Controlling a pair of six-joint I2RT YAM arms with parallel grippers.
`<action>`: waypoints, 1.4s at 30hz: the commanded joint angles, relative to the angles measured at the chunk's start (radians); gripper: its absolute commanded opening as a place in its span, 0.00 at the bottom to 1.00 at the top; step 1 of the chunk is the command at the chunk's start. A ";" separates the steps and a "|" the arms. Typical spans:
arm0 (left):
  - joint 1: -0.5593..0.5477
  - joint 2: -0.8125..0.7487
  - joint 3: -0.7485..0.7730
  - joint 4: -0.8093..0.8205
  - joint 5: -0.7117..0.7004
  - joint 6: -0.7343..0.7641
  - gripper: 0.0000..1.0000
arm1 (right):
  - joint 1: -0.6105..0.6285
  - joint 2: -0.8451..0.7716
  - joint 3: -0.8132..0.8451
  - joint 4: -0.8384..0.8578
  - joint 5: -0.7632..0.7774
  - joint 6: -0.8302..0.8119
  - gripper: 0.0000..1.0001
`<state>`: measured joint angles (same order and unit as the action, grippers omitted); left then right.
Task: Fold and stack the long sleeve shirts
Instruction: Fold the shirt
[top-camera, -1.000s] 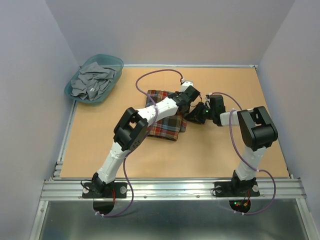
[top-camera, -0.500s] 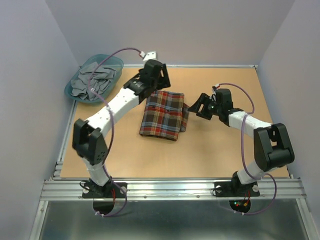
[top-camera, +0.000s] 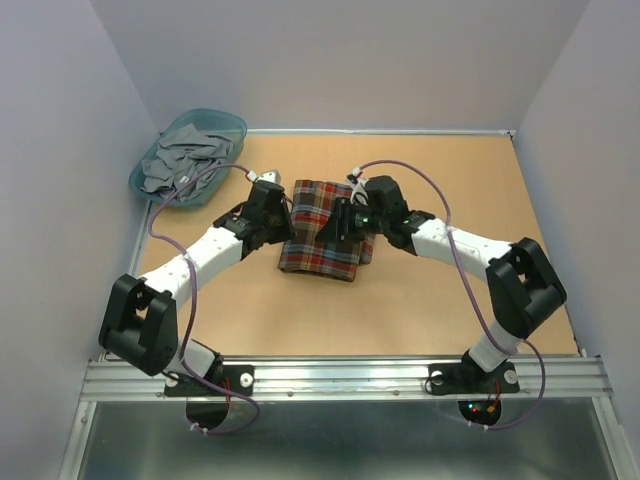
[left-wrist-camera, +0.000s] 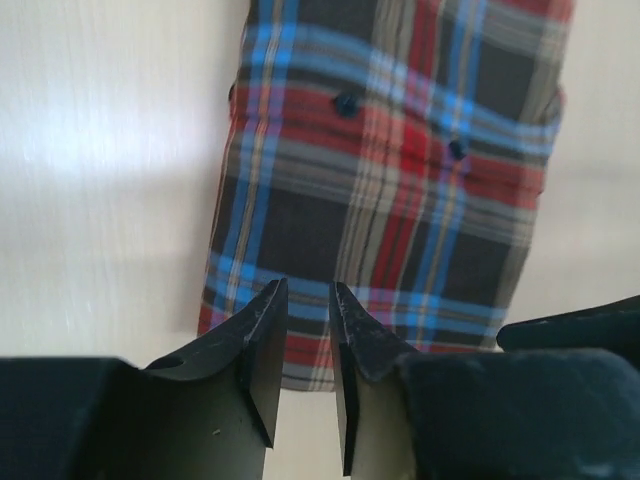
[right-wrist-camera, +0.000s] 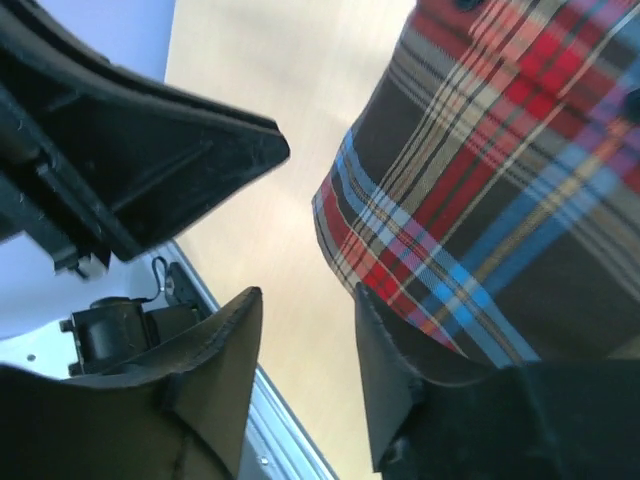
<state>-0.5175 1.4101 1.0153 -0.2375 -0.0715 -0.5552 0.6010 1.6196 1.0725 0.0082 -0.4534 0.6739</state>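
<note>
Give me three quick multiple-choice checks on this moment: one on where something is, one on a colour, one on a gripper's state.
1. Where on the table does the teal basket stand?
A. far left corner
B. near right corner
C. between the arm bases

2. What colour are the clothes in the basket?
A. red
B. grey
C. yellow

3. How is the right gripper?
A. shut on the plaid shirt
B. shut on a cable
C. open, holding nothing

Answers:
1 A: the top view shows it in the far left corner.
2 B: the crumpled cloth filling it is grey.
3 C: its wrist view shows a clear gap between the fingers with nothing in it.
</note>
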 joint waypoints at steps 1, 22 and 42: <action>0.010 -0.031 -0.047 0.107 0.116 -0.006 0.30 | 0.023 0.078 0.055 0.051 -0.034 0.039 0.45; 0.060 0.130 -0.297 0.172 0.102 -0.057 0.07 | -0.086 0.192 -0.312 0.296 -0.080 0.099 0.33; 0.056 -0.010 -0.379 0.231 0.309 -0.098 0.20 | -0.073 0.151 -0.164 0.207 -0.203 0.081 0.34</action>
<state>-0.4583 1.3762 0.6792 0.0029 0.2050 -0.6281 0.5247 1.7451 0.9260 0.2134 -0.6315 0.7792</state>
